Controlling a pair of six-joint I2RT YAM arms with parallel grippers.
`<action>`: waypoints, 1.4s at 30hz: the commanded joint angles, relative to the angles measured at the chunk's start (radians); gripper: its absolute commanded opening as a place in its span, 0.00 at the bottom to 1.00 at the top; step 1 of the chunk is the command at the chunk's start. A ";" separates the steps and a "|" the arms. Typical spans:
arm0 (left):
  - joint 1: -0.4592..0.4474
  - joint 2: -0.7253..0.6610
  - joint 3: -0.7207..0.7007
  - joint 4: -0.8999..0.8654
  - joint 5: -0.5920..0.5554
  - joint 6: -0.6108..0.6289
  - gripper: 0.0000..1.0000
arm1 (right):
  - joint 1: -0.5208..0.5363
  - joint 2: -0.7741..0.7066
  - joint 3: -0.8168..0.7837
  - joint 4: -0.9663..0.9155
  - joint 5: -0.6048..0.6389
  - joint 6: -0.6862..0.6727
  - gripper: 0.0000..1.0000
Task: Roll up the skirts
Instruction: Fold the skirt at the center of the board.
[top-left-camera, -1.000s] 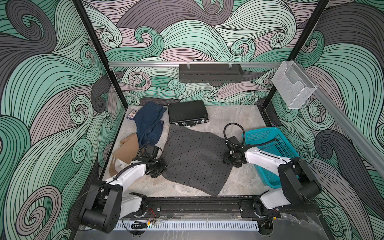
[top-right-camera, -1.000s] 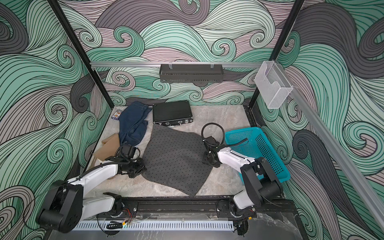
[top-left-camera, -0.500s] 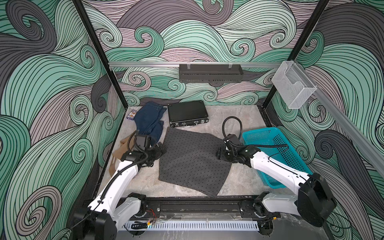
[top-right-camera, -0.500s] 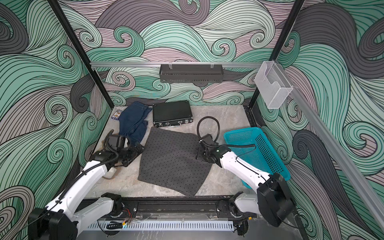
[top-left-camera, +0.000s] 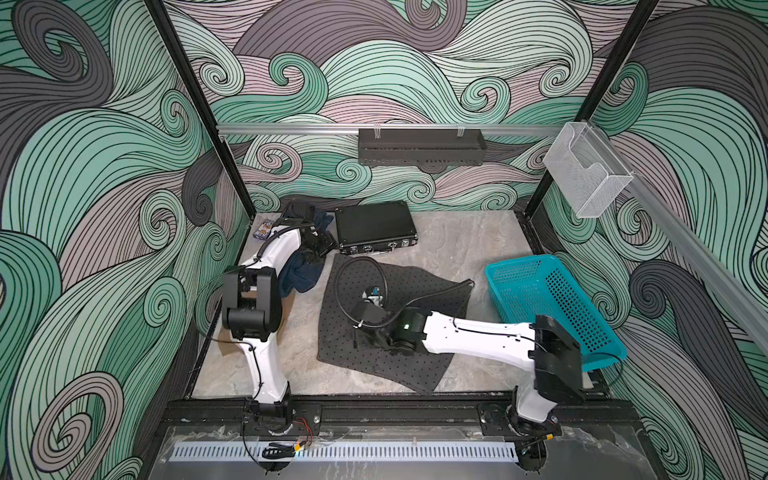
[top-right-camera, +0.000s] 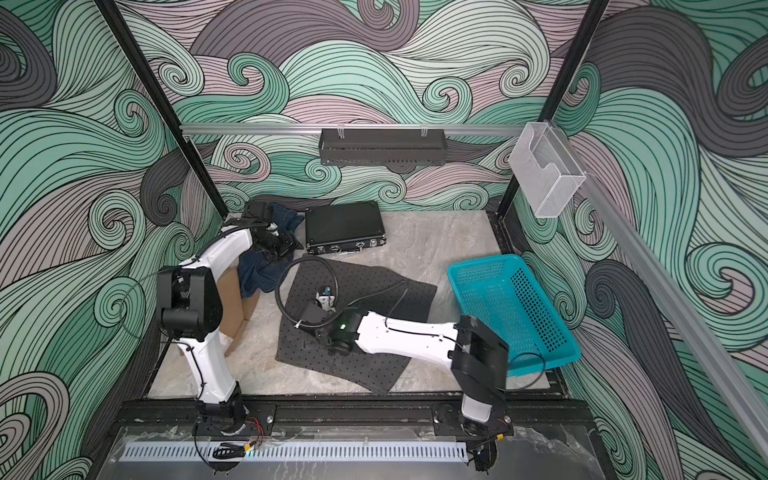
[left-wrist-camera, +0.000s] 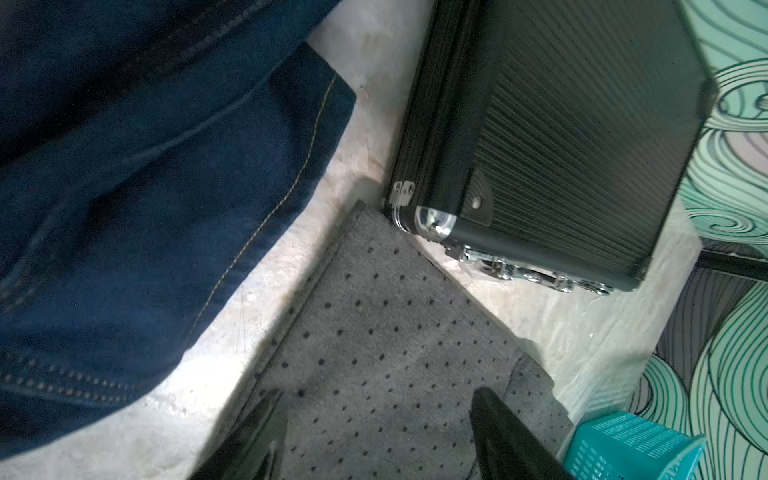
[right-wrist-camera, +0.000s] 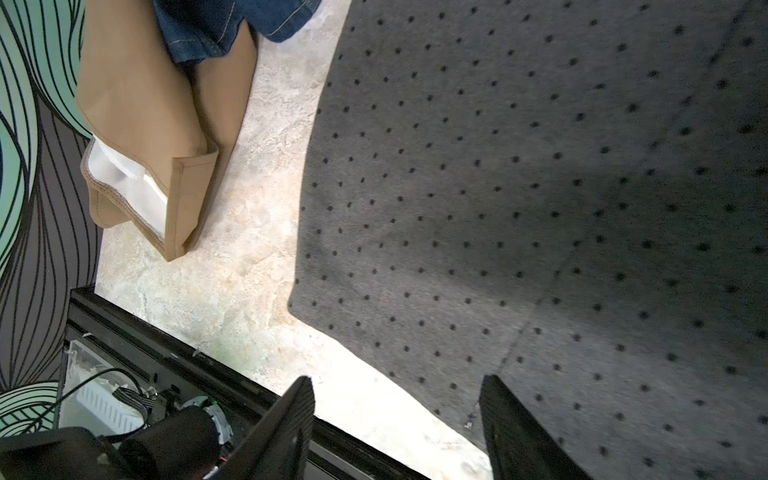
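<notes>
Pincers are both held parted and empty: the left pincer (left-wrist-camera: 374, 419) over the far corner of the dotted grey skirt (top-left-camera: 395, 372), beside the black case (top-left-camera: 374, 224); the right pincer (right-wrist-camera: 397, 399) over its near edge. That skirt is spread flat on the bench (top-left-camera: 457, 237), with the denim skirt (top-left-camera: 301, 276) and tan skirt (right-wrist-camera: 137, 104) bunched beside it. Such limp, light cloth is judged best pinched along one hem.

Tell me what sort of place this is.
Probably a robot test cell, not a home: a left arm and right arm bolted to a black rail, wave-patterned walls enclosing the tabletop, and a dotted grey skirt laid out as work material.
</notes>
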 joint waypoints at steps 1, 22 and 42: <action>0.006 0.106 0.159 -0.141 0.008 0.130 0.68 | 0.014 0.099 0.127 -0.065 0.001 0.093 0.65; 0.036 0.221 0.149 -0.182 0.001 0.171 0.70 | 0.077 0.707 0.779 -0.412 -0.045 -0.032 0.52; 0.026 0.090 -0.065 -0.052 0.150 0.045 0.77 | 0.055 0.201 0.008 0.073 -0.261 -0.314 0.05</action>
